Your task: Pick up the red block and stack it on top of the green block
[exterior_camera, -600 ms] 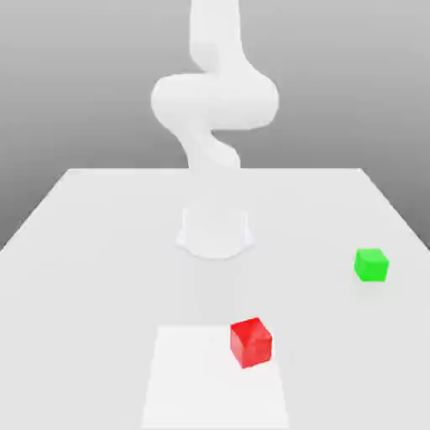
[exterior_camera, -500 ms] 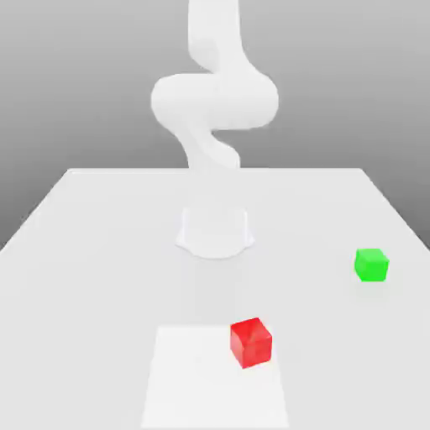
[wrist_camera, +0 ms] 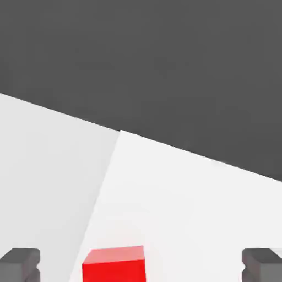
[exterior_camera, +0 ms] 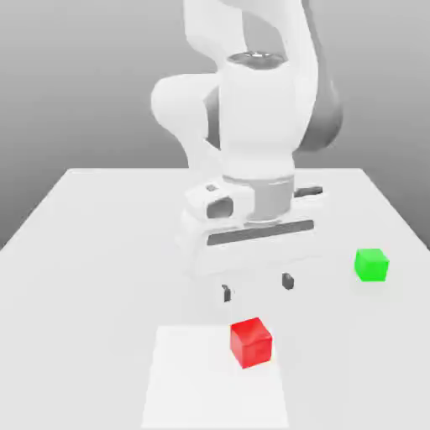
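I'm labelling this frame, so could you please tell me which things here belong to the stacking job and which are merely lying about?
Belongs to the job:
- red block
- green block
- gripper, fingers open above the red block

Just there:
- table
- paler square patch under the red block

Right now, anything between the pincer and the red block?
Nothing. In the exterior view the open pincer hangs above the red block with only bare table between; the green block sits off to that view's right.
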Robot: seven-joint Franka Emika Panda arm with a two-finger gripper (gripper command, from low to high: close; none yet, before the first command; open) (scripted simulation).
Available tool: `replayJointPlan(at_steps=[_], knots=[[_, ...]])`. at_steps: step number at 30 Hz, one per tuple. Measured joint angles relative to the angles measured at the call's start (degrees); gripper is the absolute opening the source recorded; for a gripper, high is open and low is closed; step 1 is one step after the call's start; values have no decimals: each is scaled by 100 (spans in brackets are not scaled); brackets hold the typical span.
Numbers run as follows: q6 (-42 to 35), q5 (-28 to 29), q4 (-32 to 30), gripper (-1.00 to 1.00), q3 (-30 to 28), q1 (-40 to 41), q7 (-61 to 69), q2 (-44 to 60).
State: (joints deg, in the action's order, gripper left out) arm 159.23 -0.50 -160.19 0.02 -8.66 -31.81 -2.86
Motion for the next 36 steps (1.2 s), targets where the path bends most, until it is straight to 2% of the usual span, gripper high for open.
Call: replayJointPlan(at_steps=[7, 8, 15, 21, 23, 26, 36], knots=[[1206, 63, 57, 0, -1, -7, 16, 1450], [1315, 61, 74, -100, 0, -6, 17, 1577], [1305, 81, 73, -100, 7, 2, 1, 1569], [355, 67, -86, -100, 26, 18, 13, 460], [128, -41, -130, -100, 199, 42, 249, 183], [-35, -294, -177, -100, 549, -757, 896, -46], [-431, -862, -322, -100, 1557, -2624, 3034, -635]])
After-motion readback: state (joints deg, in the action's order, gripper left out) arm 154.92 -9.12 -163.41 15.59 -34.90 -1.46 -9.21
